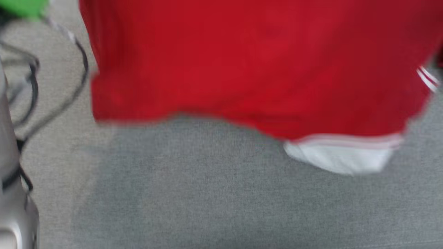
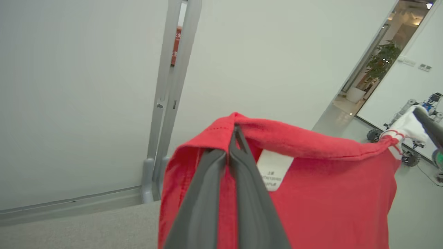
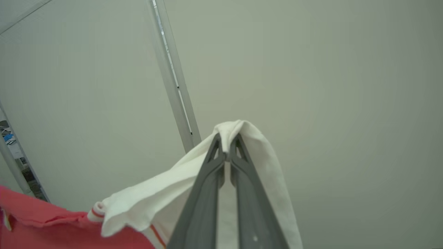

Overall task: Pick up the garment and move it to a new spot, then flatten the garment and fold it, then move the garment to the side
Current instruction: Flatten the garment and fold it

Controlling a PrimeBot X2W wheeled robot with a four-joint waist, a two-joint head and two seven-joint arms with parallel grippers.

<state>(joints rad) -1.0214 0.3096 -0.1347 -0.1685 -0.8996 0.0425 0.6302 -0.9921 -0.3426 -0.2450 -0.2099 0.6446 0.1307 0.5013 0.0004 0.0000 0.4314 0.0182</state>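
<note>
The garment (image 1: 242,65) is a red shirt with white trim, hanging in the air above the grey table (image 1: 221,200), blurred in the head view. Its white cuff (image 1: 342,155) dangles at the lower right. My left gripper (image 2: 234,133) is shut on a red fold of the garment (image 2: 328,193), next to a white label (image 2: 275,169). My right gripper (image 3: 227,141) is shut on the white sleeve part of the garment (image 3: 166,193), held up against the wall. The right arm's finger (image 2: 429,126) also shows at the far right of the left wrist view, gripping that white fabric.
Dark cables (image 1: 79,62) and a pale machine part (image 1: 14,193) lie at the table's left edge. A green object (image 1: 26,7) sits at the top left. White wall panels with a grey post (image 2: 173,79) stand behind. Another wheeled robot (image 2: 415,138) is on the floor far right.
</note>
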